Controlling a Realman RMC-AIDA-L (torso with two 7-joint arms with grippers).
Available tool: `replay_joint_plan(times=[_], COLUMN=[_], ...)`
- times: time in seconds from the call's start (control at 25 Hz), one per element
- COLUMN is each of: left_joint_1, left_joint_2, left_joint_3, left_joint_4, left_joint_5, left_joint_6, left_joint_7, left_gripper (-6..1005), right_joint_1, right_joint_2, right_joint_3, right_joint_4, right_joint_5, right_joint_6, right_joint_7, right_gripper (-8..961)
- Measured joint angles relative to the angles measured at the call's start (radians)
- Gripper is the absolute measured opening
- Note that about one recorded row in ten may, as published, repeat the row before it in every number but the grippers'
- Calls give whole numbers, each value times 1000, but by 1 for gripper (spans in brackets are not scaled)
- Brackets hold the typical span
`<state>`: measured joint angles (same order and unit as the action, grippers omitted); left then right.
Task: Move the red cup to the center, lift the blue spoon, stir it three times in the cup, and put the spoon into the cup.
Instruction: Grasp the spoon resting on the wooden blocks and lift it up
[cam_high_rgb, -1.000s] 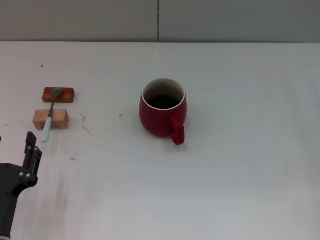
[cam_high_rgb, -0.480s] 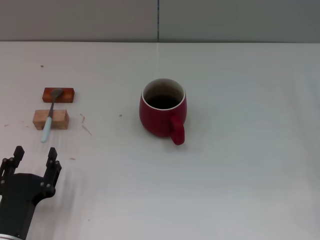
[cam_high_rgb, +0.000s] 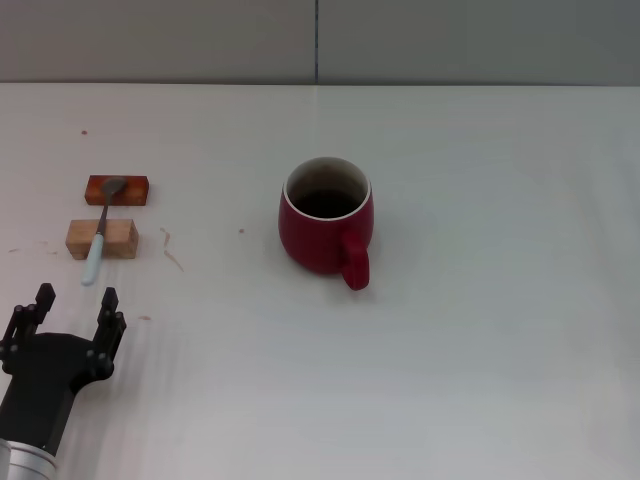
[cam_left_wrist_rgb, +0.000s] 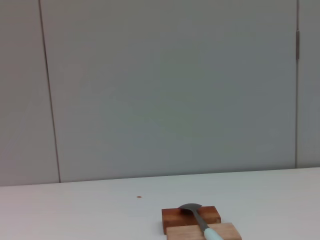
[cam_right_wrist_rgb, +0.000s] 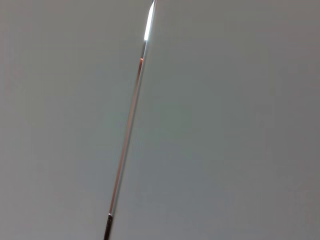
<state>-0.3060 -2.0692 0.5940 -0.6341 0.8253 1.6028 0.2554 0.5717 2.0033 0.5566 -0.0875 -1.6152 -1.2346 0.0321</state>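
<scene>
The red cup (cam_high_rgb: 327, 226) stands upright near the middle of the white table, its handle toward me, dark inside. At the far left the blue spoon (cam_high_rgb: 99, 238) lies across two small wooden blocks, bowl on the dark block (cam_high_rgb: 117, 189), pale handle over the light block (cam_high_rgb: 101, 238). The left wrist view shows the spoon (cam_left_wrist_rgb: 202, 225) on those blocks straight ahead. My left gripper (cam_high_rgb: 72, 312) is open, low at the left front, just short of the spoon's handle tip. The right gripper is out of view.
Bare white table (cam_high_rgb: 480, 330) spreads to the right and front of the cup. A grey panelled wall (cam_high_rgb: 320, 40) closes the far edge. A few small specks mark the table near the blocks.
My left gripper has turned so both fingers show spread apart, and has shifted slightly forward toward the spoon. Cup and spoon have not moved.
</scene>
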Motion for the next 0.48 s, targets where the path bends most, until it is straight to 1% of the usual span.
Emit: replay_joint_plan(times=[0.48], left_joint_1=[-23], left_joint_2=[1], left_joint_3=[-30], left_joint_4=[46], left_joint_5=[0], left_joint_6=[-55], left_joint_7=[-19], left_gripper=[676], right_joint_1=[-1], right_joint_2=[5], right_joint_3=[-1], right_joint_4=[0], right_joint_5=[0], right_joint_6=[-28], right_joint_7=[0], right_gripper=[673])
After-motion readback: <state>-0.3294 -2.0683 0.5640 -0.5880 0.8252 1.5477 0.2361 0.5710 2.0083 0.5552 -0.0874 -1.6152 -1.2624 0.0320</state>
